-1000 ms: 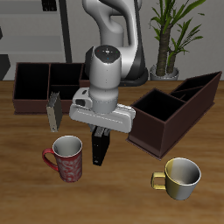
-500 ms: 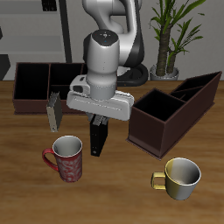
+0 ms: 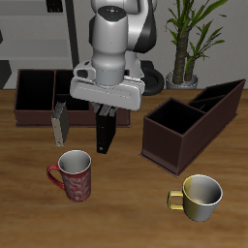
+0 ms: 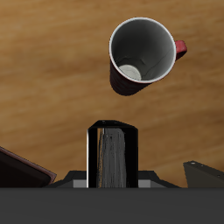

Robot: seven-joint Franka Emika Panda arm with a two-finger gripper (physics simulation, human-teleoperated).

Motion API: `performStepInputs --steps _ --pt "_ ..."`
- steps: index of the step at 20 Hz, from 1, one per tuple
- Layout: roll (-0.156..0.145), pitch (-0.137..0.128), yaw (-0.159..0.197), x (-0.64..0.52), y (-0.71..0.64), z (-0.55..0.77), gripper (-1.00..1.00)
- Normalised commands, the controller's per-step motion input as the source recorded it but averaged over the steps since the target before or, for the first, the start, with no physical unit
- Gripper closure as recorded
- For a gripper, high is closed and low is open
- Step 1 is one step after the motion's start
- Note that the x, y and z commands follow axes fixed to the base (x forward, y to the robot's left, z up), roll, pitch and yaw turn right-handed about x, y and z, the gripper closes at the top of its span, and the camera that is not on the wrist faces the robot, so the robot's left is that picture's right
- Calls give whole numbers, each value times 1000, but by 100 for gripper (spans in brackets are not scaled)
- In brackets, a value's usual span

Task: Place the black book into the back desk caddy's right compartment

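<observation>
My gripper (image 3: 105, 109) is shut on the top of the black book (image 3: 104, 134) and holds it upright, clear of the table. The wrist view shows the book (image 4: 114, 156) between my jaws, with wood table below it. The back desk caddy (image 3: 31, 113) is long, low and maroon-brown, and lies at the table's back just behind the book. Two of its dark sections show at one end. The arm hides its other end. I cannot tell which end section is the right compartment.
A thin grey book (image 3: 59, 124) stands in front of the back caddy, close beside the held book. A red mug (image 3: 73, 177) stands nearer the front edge and shows in the wrist view (image 4: 140, 51). An angled caddy (image 3: 189, 126), a gold mug (image 3: 199, 194) and a plant (image 3: 189, 39) are on the other side.
The gripper has risen and moved back toward the back caddy with the black book in it. The book now hangs higher and farther from the red mug.
</observation>
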Motion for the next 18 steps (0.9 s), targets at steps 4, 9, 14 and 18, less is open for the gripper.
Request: performStepInputs --steps 4,9,14,18 --pt "16 -29 22 -350 -95 329 100" --pt "0 -8 15 -300 -99 256 100" --pt "-7 -17 19 -339 -82 241 100" --pt "5 -15 30 -374 -29 213 100"
